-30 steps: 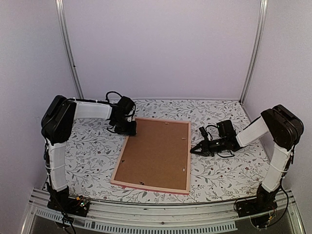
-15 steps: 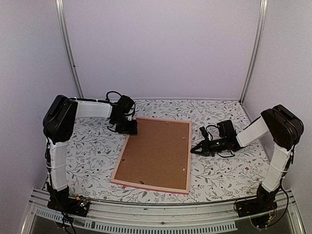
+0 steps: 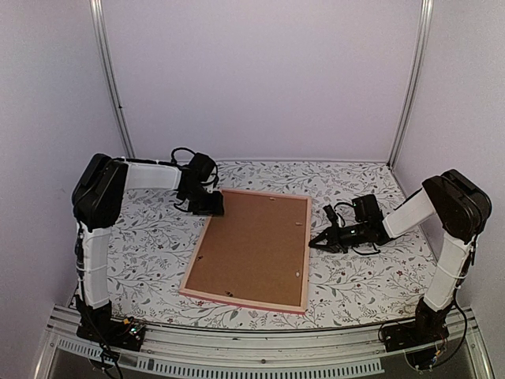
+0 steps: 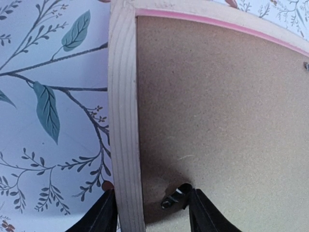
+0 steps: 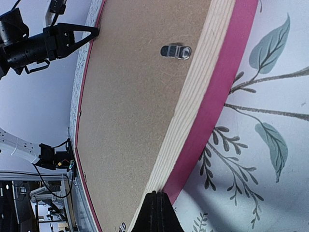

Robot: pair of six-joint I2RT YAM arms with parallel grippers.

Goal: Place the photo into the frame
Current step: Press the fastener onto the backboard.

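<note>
frame (image 3: pixel 251 246) face down, front hidden; left fingers (image 4: pixel 104 216) apart astride its rail (image 4: pixel 126 121); right fingers (image 5: pixel 155 213) together, empty

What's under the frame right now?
The frame lies back-up on the floral cloth. Its brown board hides whatever is beneath, so no photo can be seen.

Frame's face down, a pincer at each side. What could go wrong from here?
Left pincer straddles a rail of the frame beside a retaining clip: closing could snag the clip or drag that corner. Right pincer, shut, sits at the right rail: a nudge could slide the frame.
</note>
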